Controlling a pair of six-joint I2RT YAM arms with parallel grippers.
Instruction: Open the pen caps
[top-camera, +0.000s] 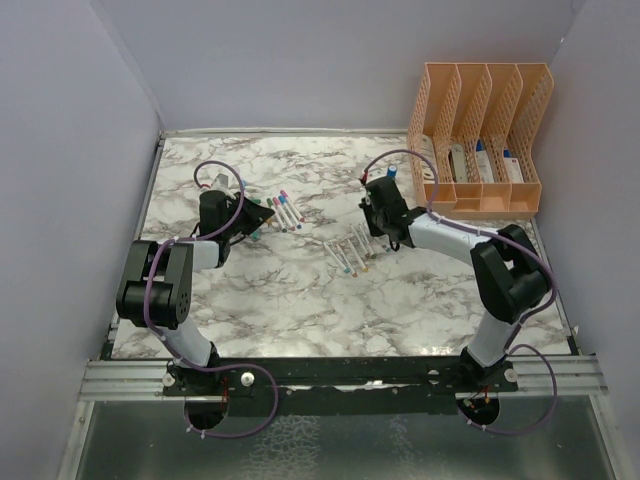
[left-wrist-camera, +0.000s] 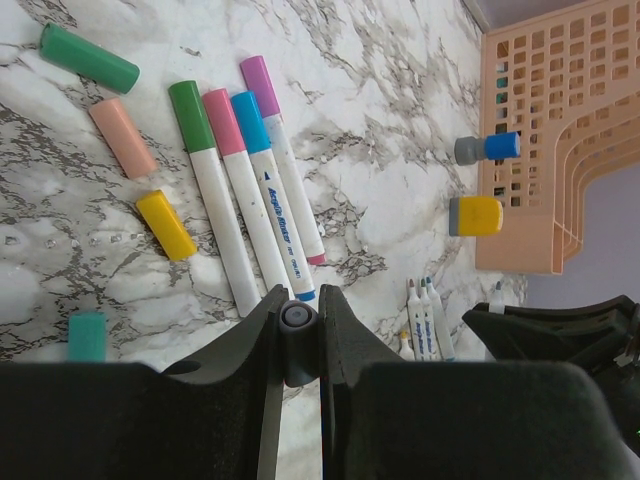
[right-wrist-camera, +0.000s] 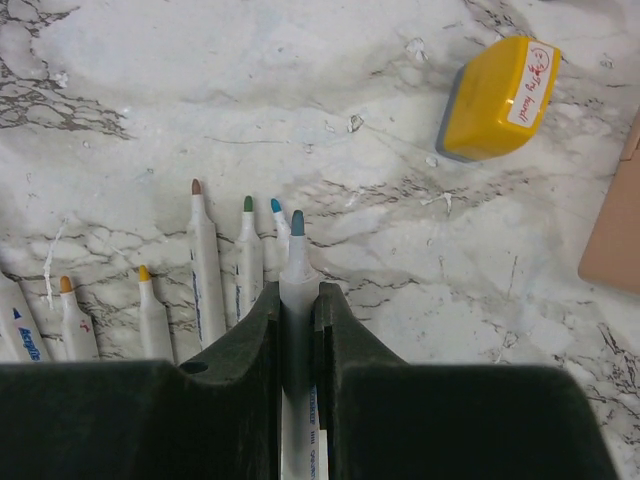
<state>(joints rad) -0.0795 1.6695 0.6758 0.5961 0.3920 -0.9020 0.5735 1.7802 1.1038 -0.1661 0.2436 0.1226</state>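
Landmark: peach lattice plastic file rack (top-camera: 480, 130), far right corner of grey-veined marble table (top-camera: 300, 310).
L grip: left gripper (left-wrist-camera: 297, 300), fingers nearly shut, pinching a small dark grey-blue round plastic cap (left-wrist-camera: 295, 318) seen end-on. Sits well left of rack.
R grip: right gripper (right-wrist-camera: 297, 295), fingers nearly shut on a thin white marker pen (right-wrist-camera: 297, 262), grey-blue nib bare. Near rack's left side.
Caps still on: four white plastic pens w/ green, pink, blue, purple caps (left-wrist-camera: 222, 120), side by side, well left of rack.
Caps off: loose green, peach, yellow, teal plastic caps (left-wrist-camera: 122, 138), scattered farther from rack than the capped four.
Done row: bare-nib white pens (right-wrist-camera: 205, 260), betw capped four & rack. Held pen is just beside its rack-side end.
Step (judged): pen & cap are apart, so put both down, then fetch next.
How: lay pen parallel to done row, nib same way. Let go only once it rests flat. Drop cap among the loose ones w/o nudging the capped four.
Next pull: one grip on barrel, other on cap only, pull straight along the axis.
Risk: round parts may roll on marble. Yellow rounded plastic block (right-wrist-camera: 495, 95) by rack isn't part of the job.
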